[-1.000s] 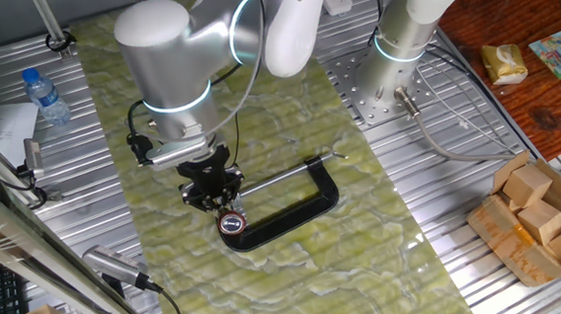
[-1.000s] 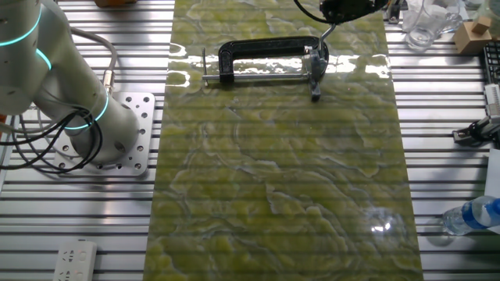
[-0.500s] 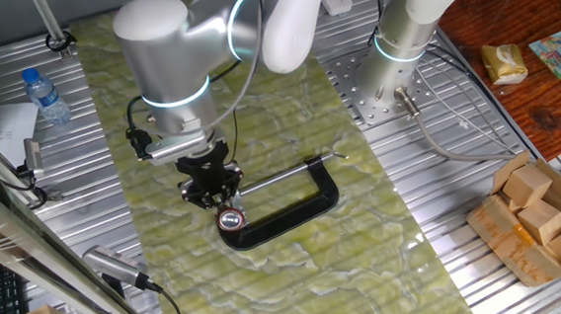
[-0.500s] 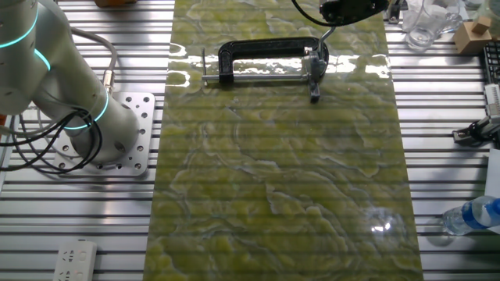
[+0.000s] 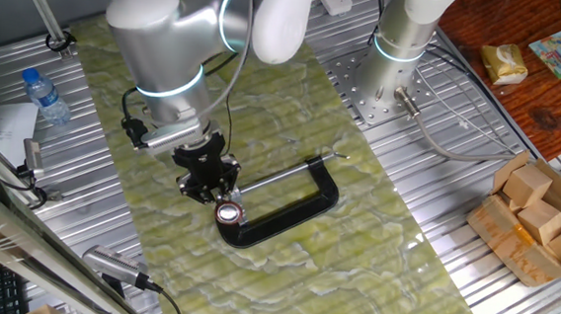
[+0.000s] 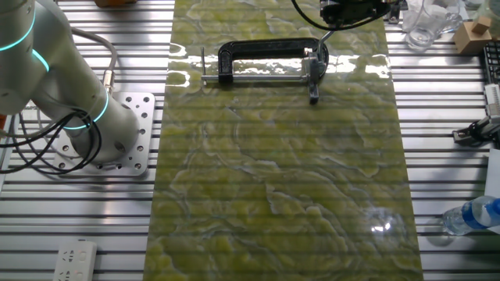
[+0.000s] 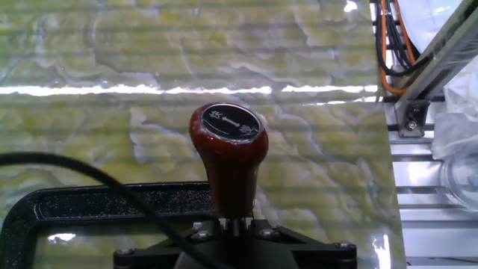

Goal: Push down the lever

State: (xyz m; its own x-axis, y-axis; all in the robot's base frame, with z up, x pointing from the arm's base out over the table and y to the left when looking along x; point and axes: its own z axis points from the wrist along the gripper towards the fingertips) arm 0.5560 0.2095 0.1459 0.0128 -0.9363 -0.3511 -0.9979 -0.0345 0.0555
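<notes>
Gripper closed on the lever just below its knob at one end of a black clamp on the worktop.

In one fixed view, from the left: a water bottle (image 5: 43, 96) lies on the ribbed metal worktop (image 5: 450, 278) at the edge of a green marbled mat (image 5: 282, 276); the gripper (image 5: 209, 184) holds the lever (image 5: 228, 213), whose round-capped knob stands at the near end of the black C-shaped clamp (image 5: 291, 212); the clamp's thin steel rod (image 5: 279, 176) runs along its open side; wooden blocks (image 5: 538, 220) sit far right. The jaws appear to be closed on the lever. In the hand view the lever fills the centre, its red-brown knob upright with a dark cap bearing an arrow, rising from between the gripper's black fingers beside the clamp frame.
</notes>
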